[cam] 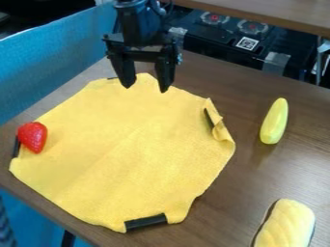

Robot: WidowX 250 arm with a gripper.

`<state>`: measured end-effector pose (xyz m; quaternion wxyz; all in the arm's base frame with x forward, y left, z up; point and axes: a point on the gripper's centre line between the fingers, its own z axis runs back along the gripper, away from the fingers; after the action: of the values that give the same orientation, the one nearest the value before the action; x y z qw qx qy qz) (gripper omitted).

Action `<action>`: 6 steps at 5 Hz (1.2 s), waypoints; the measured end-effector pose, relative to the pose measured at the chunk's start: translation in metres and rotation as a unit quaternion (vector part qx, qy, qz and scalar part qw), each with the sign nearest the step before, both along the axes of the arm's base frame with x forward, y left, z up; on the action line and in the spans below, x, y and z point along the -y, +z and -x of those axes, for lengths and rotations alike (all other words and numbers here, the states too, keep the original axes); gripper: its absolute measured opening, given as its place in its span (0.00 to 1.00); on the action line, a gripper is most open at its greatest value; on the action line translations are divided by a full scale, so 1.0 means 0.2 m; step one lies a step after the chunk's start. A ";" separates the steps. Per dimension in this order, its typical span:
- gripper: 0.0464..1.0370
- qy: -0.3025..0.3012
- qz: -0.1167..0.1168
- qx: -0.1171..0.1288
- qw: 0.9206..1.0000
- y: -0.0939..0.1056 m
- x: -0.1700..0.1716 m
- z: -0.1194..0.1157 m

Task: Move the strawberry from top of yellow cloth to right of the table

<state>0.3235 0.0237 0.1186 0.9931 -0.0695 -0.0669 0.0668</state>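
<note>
In the camera view, the strawberry lies at the left edge of the yellow cloth, its broad end away from the viewer and its narrower end toward the cloth's near side, with a black strip just beside it. The claw hangs over the far edge of the cloth, its two fingers wide apart and nothing between them. To the right of the cloth, on the bare table, lie a slim yellow-green vegetable and, nearer the viewer, a pale yellow roll. The strawberry looks like a toy, so it is probably light and fairly firm, not likely to bruise, but its smooth, shiny skin could slip. The best hold is likely across the broad part, a finger on each flank, low enough to get under the bulge; pinched at the taper, it might squirt out or roll off the cloth's left edge. The cloth is soft and thin, so fingertips pressed too deep could catch a fold and drag it along. A modest squeeze and a straight lift should do, then a gentle release to the cloth's right, as the rounded fruit may roll on the hard wood.
</note>
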 end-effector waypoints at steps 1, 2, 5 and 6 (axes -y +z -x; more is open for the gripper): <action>0.96 0.004 0.001 -0.014 1.000 -0.05 0.00 0.00; 0.96 0.022 -0.008 -0.016 1.000 -0.07 -0.06 0.02; 0.96 0.040 -0.042 0.002 0.998 -0.11 -0.34 0.15; 0.96 0.035 -0.117 0.021 0.992 -0.05 -0.45 0.26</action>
<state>0.2720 0.1137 0.1092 0.9898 0.0480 -0.0979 0.0922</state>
